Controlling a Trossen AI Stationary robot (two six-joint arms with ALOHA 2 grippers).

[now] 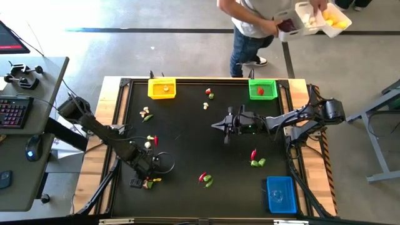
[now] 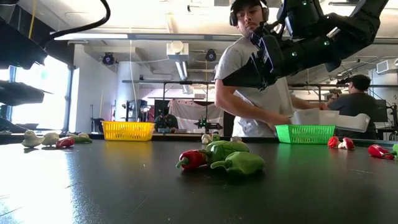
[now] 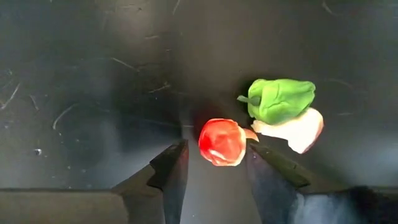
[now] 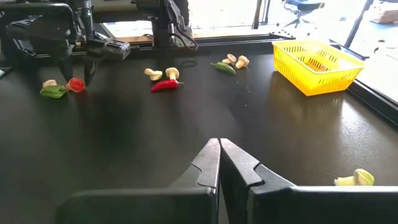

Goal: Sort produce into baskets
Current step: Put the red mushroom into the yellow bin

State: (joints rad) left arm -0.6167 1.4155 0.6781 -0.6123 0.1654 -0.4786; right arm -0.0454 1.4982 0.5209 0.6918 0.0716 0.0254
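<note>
Hovering low over the table's (image 1: 187, 150) near-left corner, the left gripper (image 3: 214, 165) has its fingers spread on either side of a red piece (image 3: 222, 142); whether they touch it cannot be told. A green chunk (image 3: 281, 99) and a cream bulb (image 3: 298, 129) lie touching each other just beside that red piece. Over mid-table the right gripper (image 4: 219, 163) hangs with fingers pressed together, holding nothing. The yellow basket (image 1: 162, 88) and green basket (image 1: 262, 89) sit along the far edge, and the blue basket (image 1: 280, 194) sits at the near-right corner. More produce lies scattered between them. Beyond the table, a person (image 1: 256, 28) carries a white tray (image 1: 315, 19).
</note>
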